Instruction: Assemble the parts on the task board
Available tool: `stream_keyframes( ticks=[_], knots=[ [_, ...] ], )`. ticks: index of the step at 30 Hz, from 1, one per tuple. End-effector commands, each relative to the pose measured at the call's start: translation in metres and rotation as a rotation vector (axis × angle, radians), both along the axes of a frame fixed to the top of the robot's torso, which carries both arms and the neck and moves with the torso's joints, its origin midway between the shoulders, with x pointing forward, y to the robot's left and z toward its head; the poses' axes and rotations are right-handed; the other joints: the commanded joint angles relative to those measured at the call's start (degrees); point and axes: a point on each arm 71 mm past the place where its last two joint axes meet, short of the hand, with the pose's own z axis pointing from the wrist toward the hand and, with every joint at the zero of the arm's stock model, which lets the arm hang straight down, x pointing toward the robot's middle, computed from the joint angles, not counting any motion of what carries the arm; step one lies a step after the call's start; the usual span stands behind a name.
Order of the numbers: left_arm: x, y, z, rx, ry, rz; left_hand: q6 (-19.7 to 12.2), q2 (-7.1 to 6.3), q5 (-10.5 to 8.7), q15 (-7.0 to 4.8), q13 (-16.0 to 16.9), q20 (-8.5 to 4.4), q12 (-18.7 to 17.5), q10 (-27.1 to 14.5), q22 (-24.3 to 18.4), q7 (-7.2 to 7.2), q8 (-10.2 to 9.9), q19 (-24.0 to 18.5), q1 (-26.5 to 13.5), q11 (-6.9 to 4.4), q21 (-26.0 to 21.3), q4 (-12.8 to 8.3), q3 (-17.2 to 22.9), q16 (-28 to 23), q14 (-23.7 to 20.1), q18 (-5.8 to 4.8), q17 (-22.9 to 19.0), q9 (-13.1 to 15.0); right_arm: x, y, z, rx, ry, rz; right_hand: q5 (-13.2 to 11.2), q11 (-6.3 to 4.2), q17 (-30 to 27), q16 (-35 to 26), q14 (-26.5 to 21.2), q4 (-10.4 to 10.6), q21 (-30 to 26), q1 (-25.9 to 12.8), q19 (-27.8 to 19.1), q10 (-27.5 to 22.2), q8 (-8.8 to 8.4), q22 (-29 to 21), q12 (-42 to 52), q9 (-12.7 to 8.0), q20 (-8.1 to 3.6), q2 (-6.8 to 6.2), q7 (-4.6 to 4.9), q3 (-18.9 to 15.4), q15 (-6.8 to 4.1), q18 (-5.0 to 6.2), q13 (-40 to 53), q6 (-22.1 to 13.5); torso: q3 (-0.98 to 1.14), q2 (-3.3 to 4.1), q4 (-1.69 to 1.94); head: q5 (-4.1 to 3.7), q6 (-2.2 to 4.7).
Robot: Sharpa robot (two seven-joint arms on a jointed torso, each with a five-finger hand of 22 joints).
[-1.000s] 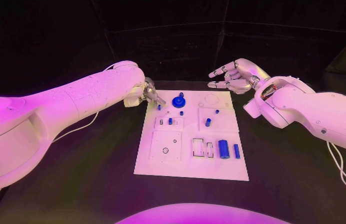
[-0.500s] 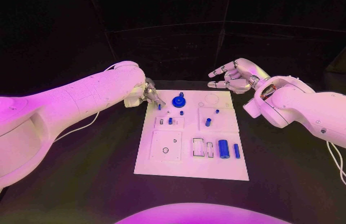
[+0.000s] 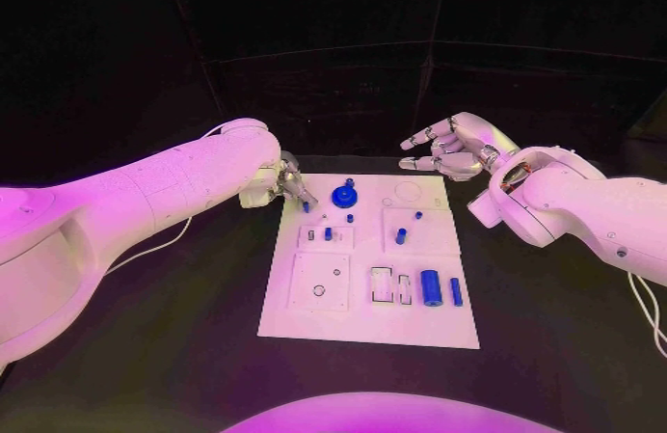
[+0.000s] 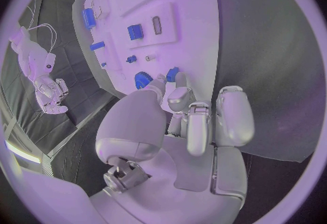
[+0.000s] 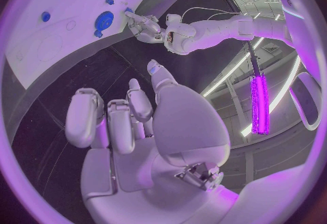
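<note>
Head view: left hand [image 3: 282,181] is pinching a small blue peg [image 3: 306,204], held upright, over the task board [image 3: 364,327] by its far left corner. Right hand [image 3: 453,149] is hovering beyond the far right corner, fingers curled, holding nothing.

Black table [image 3: 167,356] before dark panelled walls [image 3: 348,76] (glowing light strip [image 5: 259,104] overhead)

Magenta-violet light floods everything; the background at 12 o'clock stays dark. A bright light strip [image 5: 259,105] glares at 3 o'clock. Wrist views bend edges strongly.
</note>
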Motion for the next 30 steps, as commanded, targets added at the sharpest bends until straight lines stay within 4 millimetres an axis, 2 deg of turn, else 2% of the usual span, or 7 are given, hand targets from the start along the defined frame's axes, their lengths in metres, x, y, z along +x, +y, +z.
stream_keyframes(
  ticks=[1, 7, 9, 12, 14, 16, 30],
  knots=[
    [0.001, -0.001, 0.001, -0.005, -0.008, -0.008, 0.28, 0.65, -0.09, 0.34, -0.06, 0.24, 0.27, -0.29, 0.08, 0.19, -0.36, -0.18, 1.36, -0.18, -0.23, -0.87, 0.63, 0.17, 5.95, 0.17, 15.10, -0.10, 0.000, 0.001, 0.001, 0.003, -0.002, 0.010, 0.36, 0.04, 4.10, -0.20, 3.63, -0.06, -0.22, 0.05, -0.42, -0.46, 0.29, -0.04, -0.30, -0.04, -0.09, 0.51, -0.09, -0.29, -0.14, -0.21, -0.09, 0.28, 0.00, 0.01, -0.03, 0.03, -0.07],
    [0.001, -0.003, 0.002, -0.058, -0.013, -0.009, -0.91, 4.35, -0.04, -0.22, -0.71, -0.17, -0.50, -1.01, -0.31, -0.41, -1.43, -0.35, 10.03, -0.75, -0.59, -7.01, 8.08, 0.17, 5.95, 0.29, 15.10, -0.57, 0.000, 0.002, 0.001, 0.003, -0.002, 0.010, 0.36, 0.04, 4.10, -0.20, 3.63, -0.06, -0.22, 0.05, -0.42, -0.46, 0.29, -0.04, -0.30, -0.04, -0.09, 0.51, -0.09, -0.29, -0.14, -0.21, -0.09, 0.28, 0.01, -0.02, 0.02, 0.03, -0.14],
    [0.001, -0.004, 0.002, -0.087, -0.014, -0.006, -1.22, 4.15, 0.03, 0.17, -1.51, -0.05, -1.34, -1.63, -0.63, 0.31, -1.66, -0.52, 11.06, -0.43, -0.88, -8.96, 12.23, 0.17, 5.95, 0.27, 15.10, -0.65, 0.000, 0.002, 0.001, 0.003, -0.002, 0.010, 0.36, 0.04, 4.10, -0.20, 3.63, -0.06, -0.22, 0.05, -0.42, -0.46, 0.29, -0.04, -0.30, -0.04, -0.09, 0.51, -0.09, -0.29, -0.14, -0.21, -0.09, 0.28, 0.02, -0.02, 0.01, 0.04, -0.12],
    [0.001, -0.003, 0.003, -0.117, -0.022, -0.001, -1.07, 2.16, 0.11, 0.69, -2.18, 0.36, -1.77, -1.55, -0.69, 0.73, -1.35, -0.57, 8.53, -0.17, -1.06, -10.28, 18.63, 0.17, 5.95, 0.35, 15.10, -0.38, 0.000, 0.002, 0.001, 0.002, -0.001, 0.010, 0.36, 0.04, 4.10, -0.20, 3.63, -0.06, -0.22, 0.05, -0.42, -0.46, 0.29, -0.04, -0.30, -0.04, -0.09, 0.51, -0.09, -0.29, -0.14, -0.21, -0.09, 0.28, -0.02, -0.01, 0.02, 0.05, -0.16],
    [0.001, -0.002, 0.003, -0.134, -0.024, 0.006, -1.03, 1.61, -0.14, 0.64, -2.26, 0.44, -1.80, -1.48, -0.73, 0.60, -1.22, -0.59, 7.82, -0.01, -1.11, -10.55, 20.09, 0.17, 5.95, 0.36, 15.10, -0.27, 0.000, 0.002, 0.001, 0.002, 0.000, 0.010, 0.36, 0.04, 4.10, -0.20, 3.63, -0.06, -0.22, 0.05, -0.42, -0.46, 0.29, -0.04, -0.30, -0.04, -0.09, 0.51, -0.09, -0.29, -0.14, -0.21, -0.09, 0.28, 0.01, -0.03, 0.00, 0.10, -0.14],
    [0.000, -0.001, 0.004, -0.152, -0.026, 0.014, -1.13, -0.35, -0.02, 0.67, -2.48, 0.50, -1.77, -1.18, -0.65, 0.68, -0.61, -0.56, 4.63, 0.05, -1.17, -11.27, 25.51, 0.17, 5.95, 0.39, 15.10, 0.29, 0.000, 0.002, 0.001, 0.002, 0.000, 0.010, 0.36, 0.04, 4.10, -0.20, 3.63, -0.06, -0.22, 0.05, -0.42, -0.46, 0.29, -0.04, -0.30, -0.04, -0.09, 0.51, -0.09, -0.29, -0.14, -0.21, -0.09, 0.28, 0.03, -0.05, 0.05, 0.09, -0.17],
    [-0.017, 0.013, 0.014, -0.208, -0.072, 0.041, -0.85, -1.47, -0.07, 0.55, -2.41, 0.49, -1.48, -0.71, -0.45, 0.39, 0.21, -0.46, 2.79, -0.07, -1.13, -11.82, 28.24, 0.17, 5.95, 0.34, 15.10, 0.92, 0.000, 0.000, 0.001, 0.001, 0.000, 0.006, 0.40, 0.03, 4.04, -0.24, 3.61, -0.07, -0.25, 0.11, -0.44, -0.44, 0.30, -0.09, -0.28, -0.04, -0.09, 0.59, -0.09, -0.27, -0.14, -0.20, -0.07, 0.29, 0.13, -0.15, 0.20, 0.49, -0.04]
  ],
)
